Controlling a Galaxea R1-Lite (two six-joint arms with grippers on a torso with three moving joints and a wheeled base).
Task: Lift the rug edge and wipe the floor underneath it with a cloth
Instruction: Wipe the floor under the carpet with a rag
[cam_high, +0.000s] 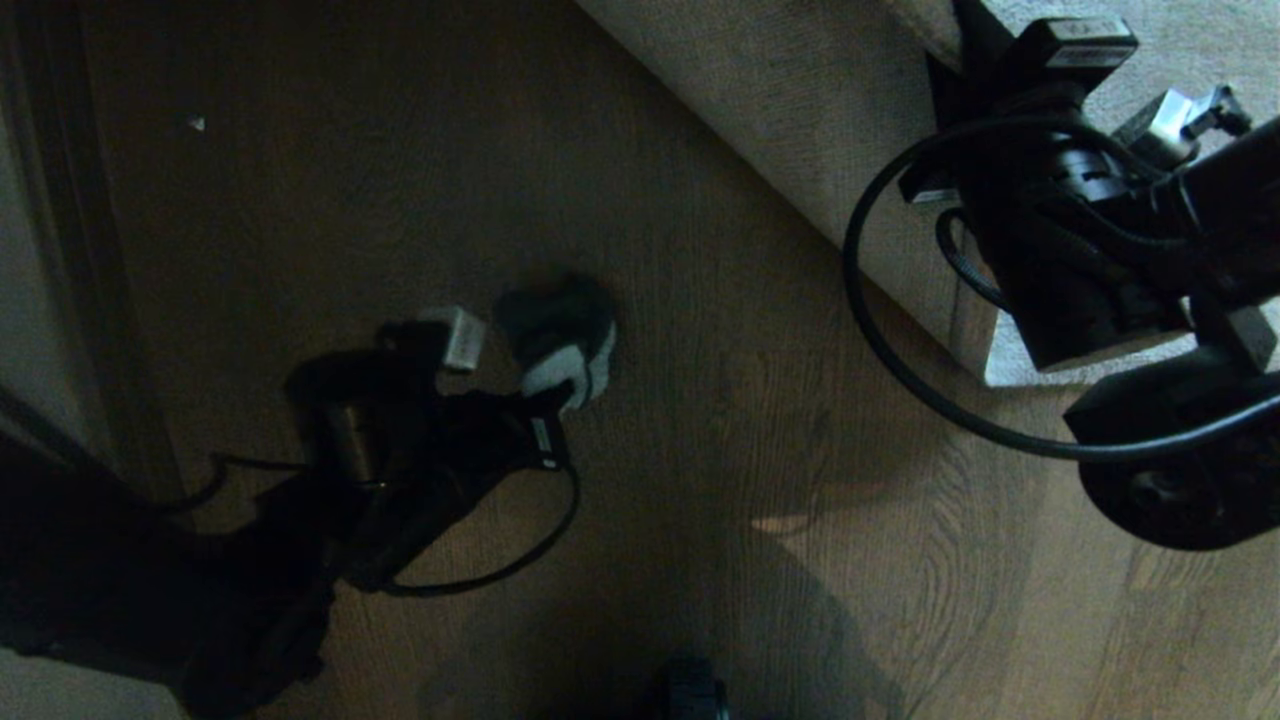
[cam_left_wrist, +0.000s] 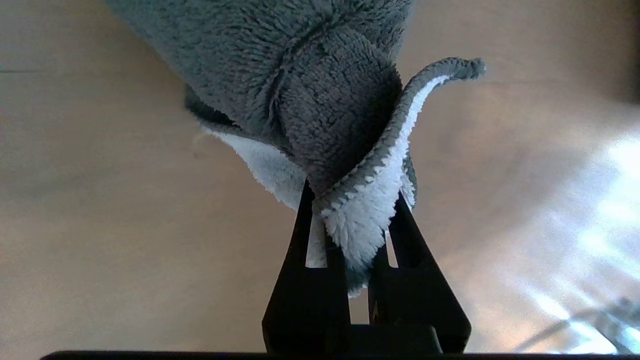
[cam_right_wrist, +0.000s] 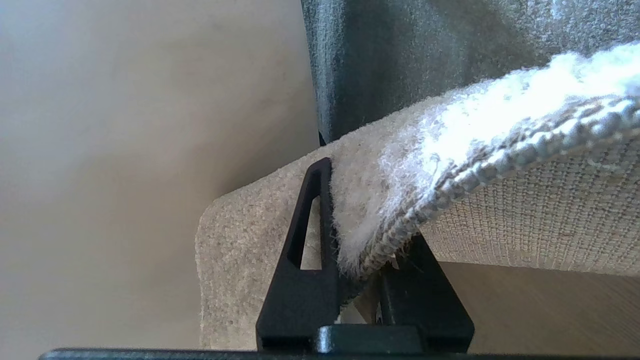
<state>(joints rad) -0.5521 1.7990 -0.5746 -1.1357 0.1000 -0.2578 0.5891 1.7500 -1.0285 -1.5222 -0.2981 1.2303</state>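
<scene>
My right end effector (cam_right_wrist: 365, 250) pinches the rug (cam_right_wrist: 450, 165) at its edge near the corner, with the pile above and the woven backing showing underneath. The rug looks heavy and fairly stiff, so I judge a grip close to the corner gives the easiest lift. My left end effector (cam_left_wrist: 350, 220) is clamped on a fold of the cloth (cam_left_wrist: 310, 90), which hangs just over the floor (cam_high: 750, 350), well clear of the rug. The cloth is light, soft and floppy, so I judge bunching it in the grip suits wiping.
</scene>
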